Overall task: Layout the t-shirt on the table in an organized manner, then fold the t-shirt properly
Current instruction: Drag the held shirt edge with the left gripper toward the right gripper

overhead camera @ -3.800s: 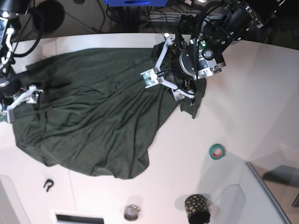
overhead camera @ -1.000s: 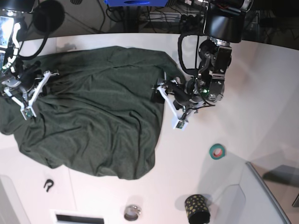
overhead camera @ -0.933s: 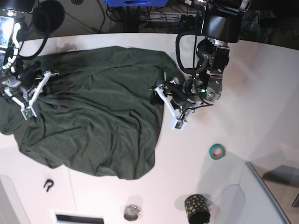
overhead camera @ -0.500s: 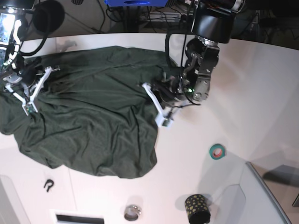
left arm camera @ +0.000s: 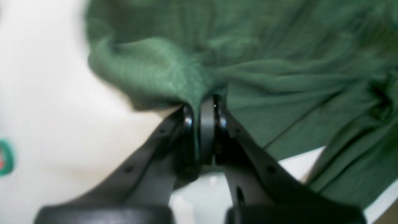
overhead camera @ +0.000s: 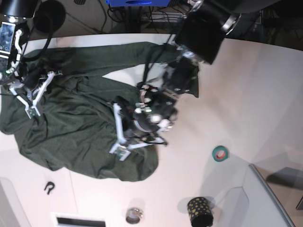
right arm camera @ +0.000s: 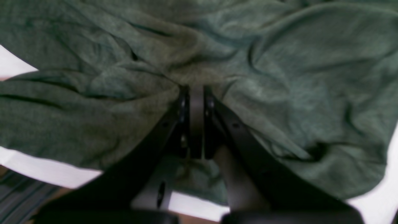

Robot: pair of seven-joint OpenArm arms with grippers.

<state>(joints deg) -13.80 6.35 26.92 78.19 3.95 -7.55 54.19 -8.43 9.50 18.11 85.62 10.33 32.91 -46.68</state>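
The dark green t-shirt (overhead camera: 71, 127) lies rumpled over the left half of the white table (overhead camera: 255, 94). My left gripper (overhead camera: 119, 137) is over the middle of the shirt, shut on a fold of its fabric. The left wrist view shows that pinched fold (left arm camera: 161, 74) rising from the closed left gripper (left arm camera: 199, 112). At the shirt's left side my right gripper (overhead camera: 31, 101) is shut on bunched cloth. In the right wrist view the t-shirt (right arm camera: 279, 77) puckers around the closed right gripper (right arm camera: 194, 93).
A green tape roll (overhead camera: 219, 153) lies to the right of the shirt. A black dotted cup (overhead camera: 199, 211) and a small metal ring (overhead camera: 133, 215) sit near the front edge. A black hook (overhead camera: 49, 187) lies front left, a grey bin corner (overhead camera: 270, 198) front right.
My left gripper has shut on the shirt's right edge and carried it leftward over the shirt, folding cloth over and baring a patch of table near the back. The right gripper has hardly moved.
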